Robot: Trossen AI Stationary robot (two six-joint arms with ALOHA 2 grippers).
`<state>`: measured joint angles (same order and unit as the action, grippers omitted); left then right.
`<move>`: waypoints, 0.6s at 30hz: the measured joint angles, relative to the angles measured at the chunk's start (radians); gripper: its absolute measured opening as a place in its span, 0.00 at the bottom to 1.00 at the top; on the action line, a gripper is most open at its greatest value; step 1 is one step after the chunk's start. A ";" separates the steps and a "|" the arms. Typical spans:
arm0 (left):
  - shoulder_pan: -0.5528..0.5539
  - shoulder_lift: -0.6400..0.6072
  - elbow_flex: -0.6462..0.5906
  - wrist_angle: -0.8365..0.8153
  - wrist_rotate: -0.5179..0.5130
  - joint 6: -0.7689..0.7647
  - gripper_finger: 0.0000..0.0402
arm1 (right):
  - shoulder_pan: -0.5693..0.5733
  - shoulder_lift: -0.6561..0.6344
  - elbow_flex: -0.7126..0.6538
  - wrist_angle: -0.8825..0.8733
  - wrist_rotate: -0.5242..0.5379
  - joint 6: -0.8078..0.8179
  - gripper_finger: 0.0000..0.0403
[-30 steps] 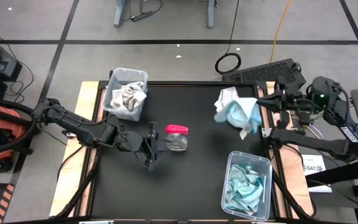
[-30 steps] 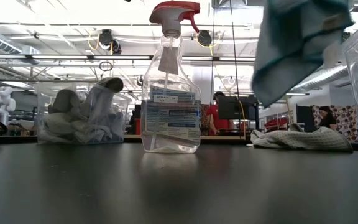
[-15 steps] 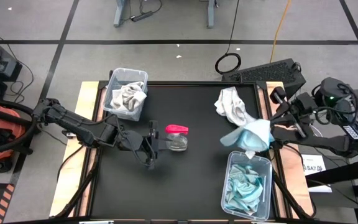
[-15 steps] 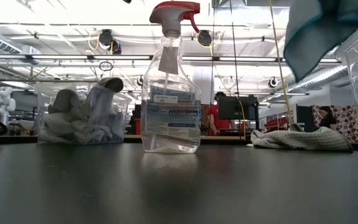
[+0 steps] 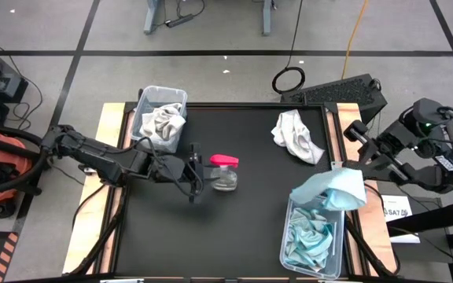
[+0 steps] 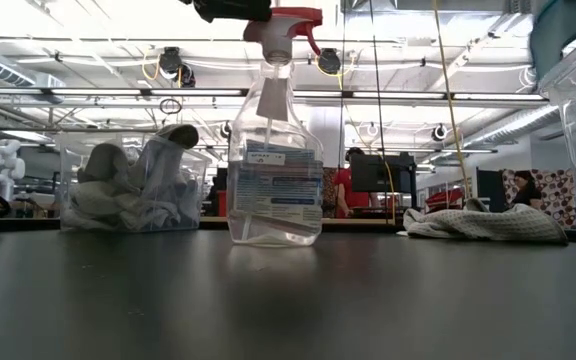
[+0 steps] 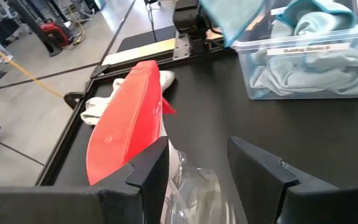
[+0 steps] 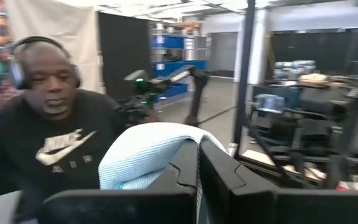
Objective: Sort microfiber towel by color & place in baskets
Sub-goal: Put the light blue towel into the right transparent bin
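My right gripper [image 5: 351, 179] is shut on a light blue towel [image 5: 329, 189] above the far end of the near-right basket [image 5: 292, 206], which holds more blue towels [image 5: 309, 236]. One grey-white towel [image 5: 297, 135] lies crumpled on the table's far right. The far-left basket [image 5: 141, 106] holds grey-white towels [image 5: 162, 122]. My left gripper [image 7: 197, 149] is open at mid-table, with its fingers on either side of a clear spray bottle [image 5: 225, 174] below its red trigger head [image 7: 129, 124]. I cannot tell whether they touch it. My right gripper pinches the light blue towel between its two shut fingers [image 8: 182, 165] at a bunched fold [image 8: 160, 146]. It comes in from the table's right side. The towel is lifted clear and hangs slack over the basket's far end [image 5: 325, 198].
The spray bottle [image 6: 273, 150] stands upright at mid-table. The black mat's near left and middle lie bare. A person in a black shirt with headphones [image 8: 48, 124] shows beyond the table in the right wrist view. A large black box lies off the far right corner.
My right gripper has carried the blue towel from above the far-right pile toward the table's near edge, ending over the near-right basket. The grey-white towel stayed on the table. My left gripper has moved slightly toward the table's far side, staying at the spray bottle.
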<state>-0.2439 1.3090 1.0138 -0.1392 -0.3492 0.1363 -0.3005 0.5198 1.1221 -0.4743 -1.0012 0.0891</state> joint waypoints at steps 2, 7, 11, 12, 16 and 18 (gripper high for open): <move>0.011 0.000 0.000 0.000 0.000 -0.002 0.43 | 0.014 0.000 0.000 -0.001 -0.027 0.005 0.00; 0.042 0.000 0.000 0.001 0.000 -0.034 0.43 | 0.053 0.000 0.000 -0.015 -0.059 0.005 0.00; 0.070 0.000 0.000 0.000 0.000 -0.064 0.43 | 0.088 0.000 0.000 -0.015 -0.080 -0.001 0.00; 0.077 0.000 0.000 0.000 0.000 -0.074 0.43 | 0.096 0.000 0.000 -0.017 -0.080 -0.004 0.00; 0.094 0.000 0.000 0.000 0.000 -0.088 0.43 | 0.119 0.000 0.000 -0.064 -0.077 -0.054 0.00; 0.100 0.000 0.000 0.000 0.000 -0.100 0.43 | 0.126 0.005 -0.010 -0.089 -0.074 -0.083 0.00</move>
<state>-0.1436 1.3090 1.0138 -0.1390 -0.3496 0.0360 -0.1748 0.5252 1.1118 -0.5633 -1.0752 0.0061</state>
